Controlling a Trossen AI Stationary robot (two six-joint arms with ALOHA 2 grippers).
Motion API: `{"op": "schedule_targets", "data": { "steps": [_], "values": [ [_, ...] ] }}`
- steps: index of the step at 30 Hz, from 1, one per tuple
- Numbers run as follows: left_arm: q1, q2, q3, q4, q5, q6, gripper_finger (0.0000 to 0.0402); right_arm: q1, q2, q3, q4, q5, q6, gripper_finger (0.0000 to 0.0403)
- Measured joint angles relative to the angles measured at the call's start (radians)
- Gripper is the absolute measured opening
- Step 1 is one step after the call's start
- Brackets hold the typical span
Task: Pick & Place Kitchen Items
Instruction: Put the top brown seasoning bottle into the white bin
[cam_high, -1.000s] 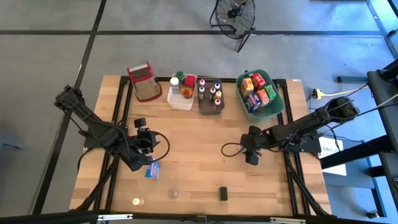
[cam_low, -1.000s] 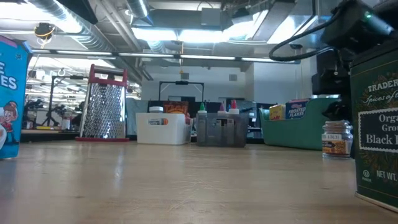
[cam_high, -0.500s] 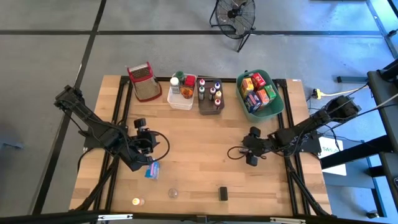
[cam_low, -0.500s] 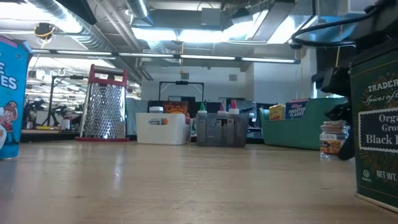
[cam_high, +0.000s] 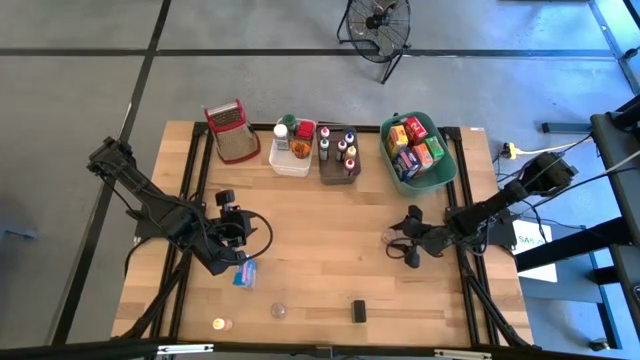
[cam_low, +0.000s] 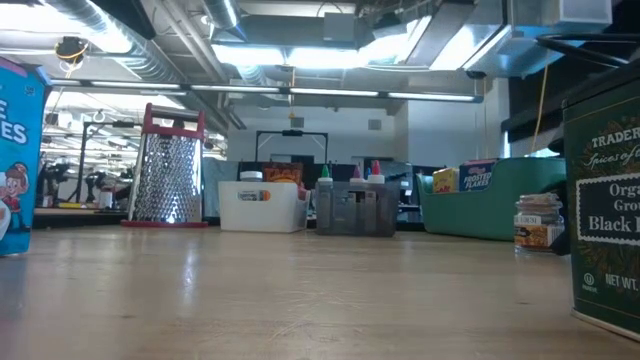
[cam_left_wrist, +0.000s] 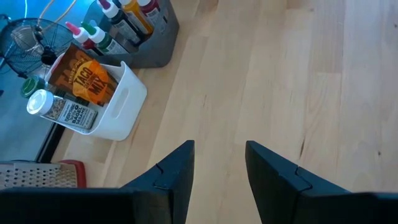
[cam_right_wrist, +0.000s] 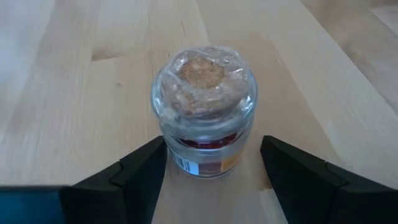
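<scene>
A small glass jar (cam_right_wrist: 204, 106) with a cork top and an orange label stands upright on the wooden table (cam_high: 320, 230), right of centre (cam_high: 390, 237). My right gripper (cam_right_wrist: 214, 146) is open, low over the table, with one finger on either side of the jar; no touch shows. My left gripper (cam_left_wrist: 217, 165) is open and holds nothing, hovering over the table's left half (cam_high: 237, 232). Just near of it lies a small blue box (cam_high: 244, 272).
Along the far edge stand a red-rimmed grater (cam_high: 228, 130), a white bin (cam_high: 290, 158), a grey bin of bottles (cam_high: 338, 155) and a green bin of boxes (cam_high: 420, 150). Near the front edge stand two small jars (cam_high: 279, 311) (cam_high: 221, 324) and a black tin (cam_high: 358, 311).
My right gripper has sunk toward the table, tipping from steeply downward to a flatter slant, its fingers still apart. The jar has stayed in place. My left arm has kept still.
</scene>
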Motion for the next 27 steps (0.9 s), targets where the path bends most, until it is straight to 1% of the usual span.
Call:
{"op": "schedule_targets", "data": {
  "steps": [13,21,27],
  "values": [
    [0.0,0.0,0.0,0.0,-0.018,0.008,0.0139,-0.005,0.016,-0.003,0.044,0.005,-0.021,0.0268],
    [0.0,0.0,0.0,0.0,-0.03,0.05,0.0139,-0.045,0.103,-0.002,0.151,0.016,-0.069,0.0268],
    [0.0,0.0,0.0,0.0,-0.03,0.076,0.0139,-0.049,0.185,-0.002,0.243,0.038,-0.072,0.0268]
  ]
}}
